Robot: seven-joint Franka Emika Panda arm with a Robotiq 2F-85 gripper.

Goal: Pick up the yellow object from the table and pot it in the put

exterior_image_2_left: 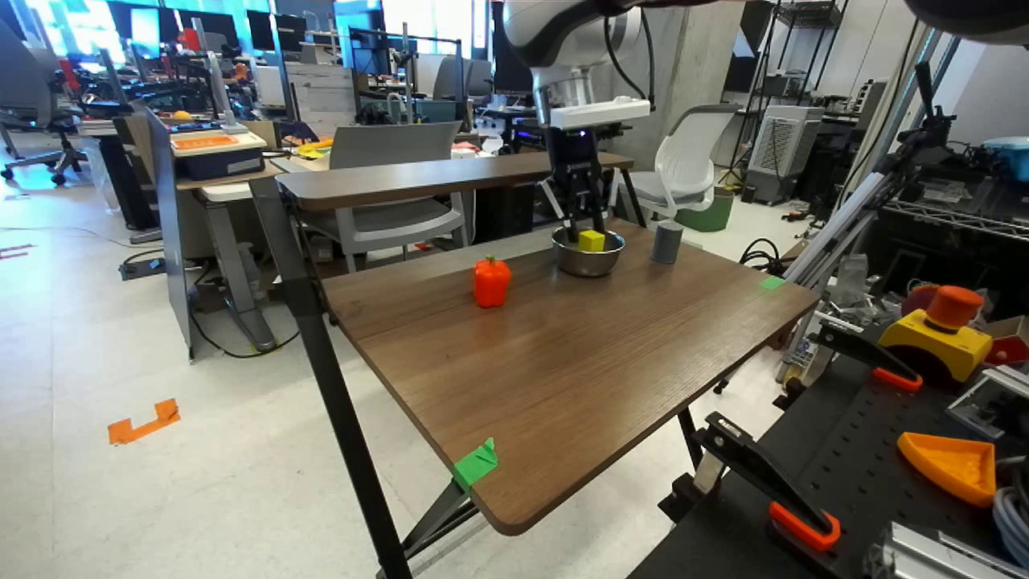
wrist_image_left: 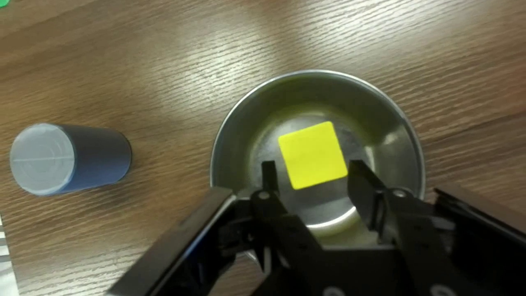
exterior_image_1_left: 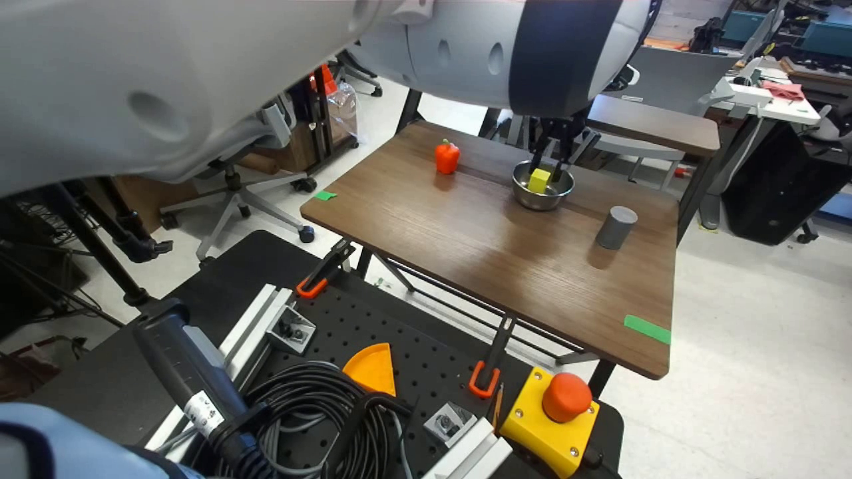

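The yellow block [exterior_image_1_left: 539,181] stands inside the silver metal bowl [exterior_image_1_left: 540,201], near its middle. Both also show in an exterior view, the block [exterior_image_2_left: 592,240] rising to about the rim of the bowl [exterior_image_2_left: 587,263]. In the wrist view the block [wrist_image_left: 313,155] lies within the bowl [wrist_image_left: 236,135], turned a little. My gripper [wrist_image_left: 311,166] is open. Its fingertips are on either side of the block's near part, with a gap at the left and the right tip close to the block's corner. The fingers reach down at the bowl in both exterior views. The bowl rests on the brown table [exterior_image_1_left: 426,219].
A dark grey cylindrical cup [exterior_image_1_left: 616,228] stands beside the bowl, also in the wrist view [wrist_image_left: 90,160]. An orange-red pepper [exterior_image_2_left: 491,283] stands on the bowl's other side. A raised brown shelf [exterior_image_2_left: 450,174] runs behind the table. A yellow-and-red button box [exterior_image_1_left: 552,416] sits on the black desk.
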